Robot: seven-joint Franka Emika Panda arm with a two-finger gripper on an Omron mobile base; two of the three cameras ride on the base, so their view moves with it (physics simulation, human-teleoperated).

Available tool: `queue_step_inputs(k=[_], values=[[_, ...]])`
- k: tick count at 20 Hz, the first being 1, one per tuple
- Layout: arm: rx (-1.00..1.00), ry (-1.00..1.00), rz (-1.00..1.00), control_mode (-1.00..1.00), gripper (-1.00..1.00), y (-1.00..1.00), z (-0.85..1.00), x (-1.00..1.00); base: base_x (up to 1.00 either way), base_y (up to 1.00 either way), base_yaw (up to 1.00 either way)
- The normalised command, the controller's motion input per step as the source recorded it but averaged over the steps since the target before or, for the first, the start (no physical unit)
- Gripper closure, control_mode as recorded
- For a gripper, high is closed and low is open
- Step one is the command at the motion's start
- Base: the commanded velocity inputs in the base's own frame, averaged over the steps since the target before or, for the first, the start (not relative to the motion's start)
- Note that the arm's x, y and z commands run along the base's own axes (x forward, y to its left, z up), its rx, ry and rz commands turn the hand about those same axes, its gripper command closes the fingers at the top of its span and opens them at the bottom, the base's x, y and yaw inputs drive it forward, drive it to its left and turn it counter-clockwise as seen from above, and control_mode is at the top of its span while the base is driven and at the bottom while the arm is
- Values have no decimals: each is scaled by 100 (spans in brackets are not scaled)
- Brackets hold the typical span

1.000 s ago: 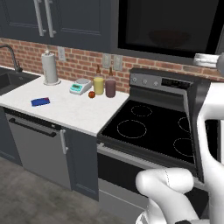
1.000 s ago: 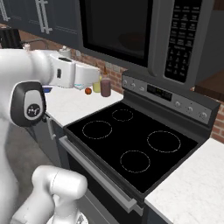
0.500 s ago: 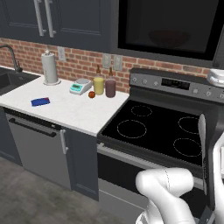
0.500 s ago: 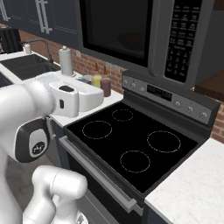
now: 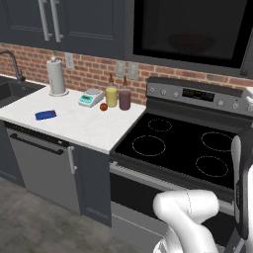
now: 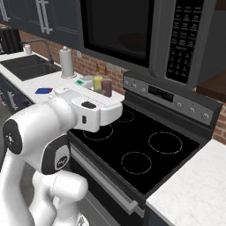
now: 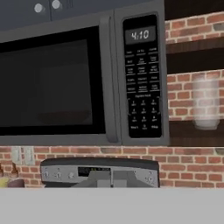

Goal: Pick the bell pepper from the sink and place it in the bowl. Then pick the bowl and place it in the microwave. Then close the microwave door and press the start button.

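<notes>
Lowered arm now crosses the stove (image 6: 145, 150); pincer pressed together; microwave door (image 7: 52, 83) shut.

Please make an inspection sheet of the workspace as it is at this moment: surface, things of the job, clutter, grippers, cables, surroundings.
Surface: white stone counter beside a black glass-top stove.
Job's things: dark grey microwave above the stove, its black-glass door shut; a faint round shape shows behind the glass. Matte black sink at the counter's far end.
Clutter: white paper towel roll, small teal-topped scale, yellow jar, dark purple jar, tiny red fruit, flat blue sponge.
Grippers: shut; what it touches cannot be told.
Cables: nothing seen.
Surroundings: red brick wall, dark cabinets.
</notes>
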Motion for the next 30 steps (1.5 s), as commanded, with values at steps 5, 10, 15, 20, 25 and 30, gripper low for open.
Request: queue_step_inputs(k=[5,10,15,20,25,30], values=[[0,0,0,-100,100,-25,-13,16,0,0,0],[0,0,0,-100,100,-17,0,30,0,0,0],[0,0,0,-100,100,-10,0,32,0,0,0],[1,0,0,-100,100,-31,0,27,0,0,0],[4,-3,1,-100,100,-49,0,8,0,0,0],[1,-3,0,-100,100,-23,0,14,0,0,0]])
